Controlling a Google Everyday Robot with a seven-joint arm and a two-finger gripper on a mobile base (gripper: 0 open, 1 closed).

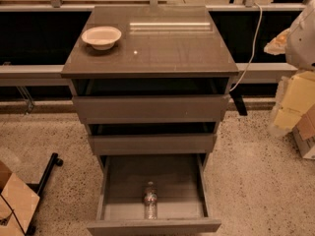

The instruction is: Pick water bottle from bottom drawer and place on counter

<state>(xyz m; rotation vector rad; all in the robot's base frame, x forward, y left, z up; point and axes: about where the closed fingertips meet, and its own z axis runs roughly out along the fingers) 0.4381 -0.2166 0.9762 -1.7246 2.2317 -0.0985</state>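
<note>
In the bottom drawer [147,173] the water bottle [150,200] lies front-to-back, cap rearward; gripper and fingers partly in view at the right edge.

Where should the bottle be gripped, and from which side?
Around its label band, from above: the bottle sits in the open bottom drawer near the front wall, free on left and right, so the grip can probably close across its width. The gripper is partly in view at the right edge.

Dim warm light, glare on counter [162,50]
</note>
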